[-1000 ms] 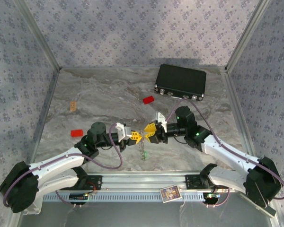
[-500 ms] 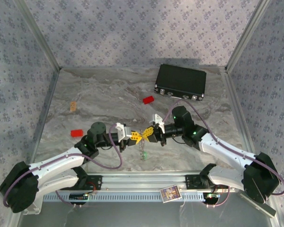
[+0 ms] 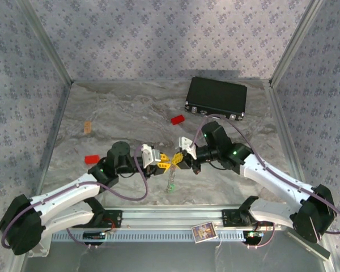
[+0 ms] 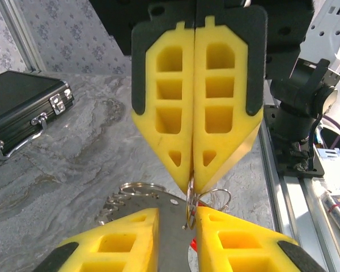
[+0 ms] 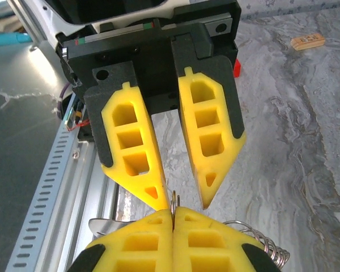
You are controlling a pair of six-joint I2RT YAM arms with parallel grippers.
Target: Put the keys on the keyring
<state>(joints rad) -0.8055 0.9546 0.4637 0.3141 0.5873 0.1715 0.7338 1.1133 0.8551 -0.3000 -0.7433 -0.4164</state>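
Observation:
The keyring [image 4: 190,205] is a thin silvery ring seen edge-on, held above the marbled table. My right gripper [image 5: 173,211] is shut on it, its yellow tips pressed together over the ring's rim [image 5: 174,198]. My left gripper [image 4: 177,211] faces it tip to tip. Its jaws are open, and the ring lies against the right-hand finger [image 4: 226,226]. In the top view the two grippers meet near the table's middle, left gripper [image 3: 165,161] beside right gripper [image 3: 179,160], with silvery links [image 3: 170,182] hanging under them. Below the ring shows a sliver of red [image 4: 193,243]. A flat grey metal key also shows there.
A black case [image 3: 216,97] lies at the back right. Red blocks [image 3: 177,119] [image 3: 92,160] and a small tan block [image 3: 88,127] rest on the table. A metal rail [image 3: 170,218] runs along the near edge. A coiled wire [image 5: 266,249] hangs by my right fingers.
My right gripper went from open to shut on the keyring. My left gripper, shut before, has now parted its jaws. My right gripper shifted slightly left, my left gripper slightly right and away.

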